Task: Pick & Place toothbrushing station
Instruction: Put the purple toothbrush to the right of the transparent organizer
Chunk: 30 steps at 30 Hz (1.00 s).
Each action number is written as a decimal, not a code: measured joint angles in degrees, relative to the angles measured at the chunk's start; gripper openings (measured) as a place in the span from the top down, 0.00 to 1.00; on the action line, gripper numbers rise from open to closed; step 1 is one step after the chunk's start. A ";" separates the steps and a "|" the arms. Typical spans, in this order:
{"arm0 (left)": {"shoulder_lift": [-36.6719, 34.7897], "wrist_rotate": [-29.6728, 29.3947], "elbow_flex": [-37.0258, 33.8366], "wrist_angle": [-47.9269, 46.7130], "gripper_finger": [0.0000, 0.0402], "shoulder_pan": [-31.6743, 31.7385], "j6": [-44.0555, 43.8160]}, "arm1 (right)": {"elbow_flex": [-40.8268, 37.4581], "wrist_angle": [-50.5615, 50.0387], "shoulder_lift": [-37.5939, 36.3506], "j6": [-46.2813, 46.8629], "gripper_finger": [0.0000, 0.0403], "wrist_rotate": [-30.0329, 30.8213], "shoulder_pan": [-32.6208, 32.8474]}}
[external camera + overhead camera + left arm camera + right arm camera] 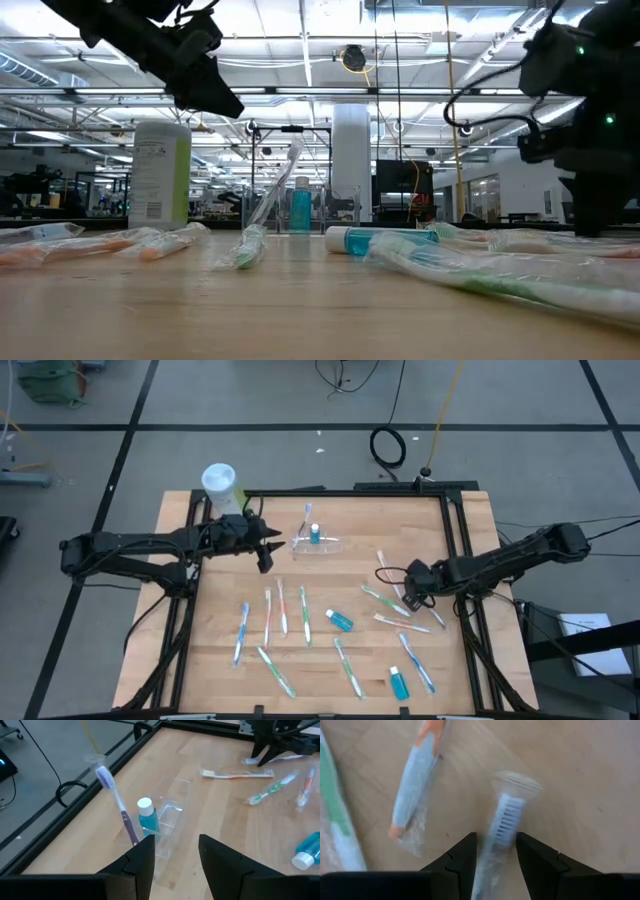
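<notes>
Wrapped toothbrushes (pixel 470 268) lie nearest the low camera, while farther back on the table (pixel 470 525) the clear toothbrushing station (pixel 316 543) sits just beyond the left gripper (pixel 268 548), whose open fingers its wrist view shows; the right gripper (pixel 495 852) straddles a wrapped brush (pixel 506 822), not visibly clamped.

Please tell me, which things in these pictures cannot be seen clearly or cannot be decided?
- Right gripper, right wrist view: blur hides whether it grips the wrapped toothbrush between its fingers.
- Toothbrushing station, high view: its clear walls almost vanish against the wood.
- Left gripper, left wrist view: open, short of the station.
- Pale-green cylinder, low view: label too small to read.
</notes>
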 joint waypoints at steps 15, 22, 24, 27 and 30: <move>0.00 -0.06 0.00 2.31 0.60 0.00 1.34 | -3.07 7.94 -0.61 -2.11 0.95 0.74 0.27; 0.00 -0.05 0.00 3.39 0.60 0.00 1.41 | 4.50 10.97 -3.43 -10.78 0.95 13.59 0.98; 0.00 -0.04 0.00 3.40 0.60 0.00 1.40 | 5.13 18.42 -3.95 -17.25 0.97 19.86 0.87; 0.00 0.31 0.00 3.38 0.60 -0.04 1.39 | 5.34 41.88 -4.34 -33.22 0.98 25.46 0.70; 0.00 0.37 0.00 3.21 0.60 -0.07 1.39 | 4.00 69.63 -1.66 -51.71 0.97 22.88 -0.07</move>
